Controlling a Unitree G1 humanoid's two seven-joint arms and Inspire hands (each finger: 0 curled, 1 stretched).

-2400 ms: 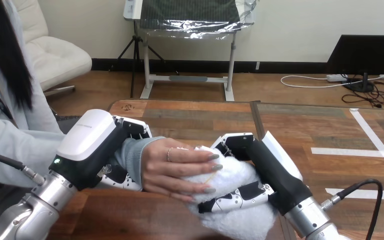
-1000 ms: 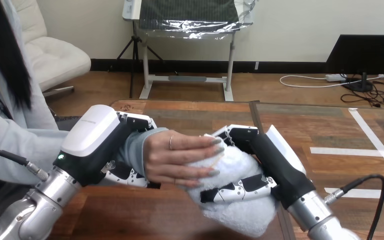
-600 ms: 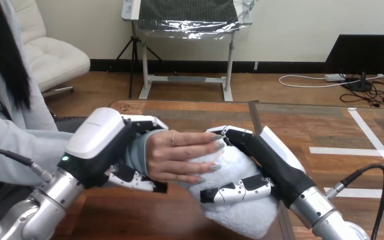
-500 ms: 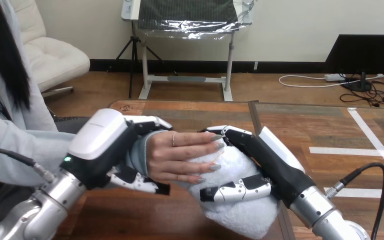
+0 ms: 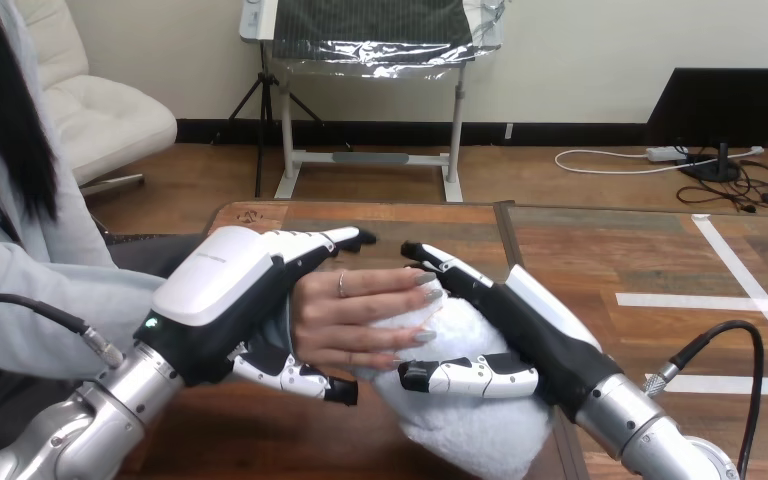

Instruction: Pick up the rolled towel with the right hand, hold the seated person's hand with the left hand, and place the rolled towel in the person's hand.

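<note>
Over the wooden table (image 5: 600, 250), my left hand (image 5: 230, 290) bracketed the wrist end of the person's hand (image 5: 360, 320), fingers straight above and thumb below; I couldn't tell if it was touching. My right hand (image 5: 540, 330), fingers straight, cradled the rolled towel (image 5: 470, 430), whose top was hidden under the person's palm.
</note>
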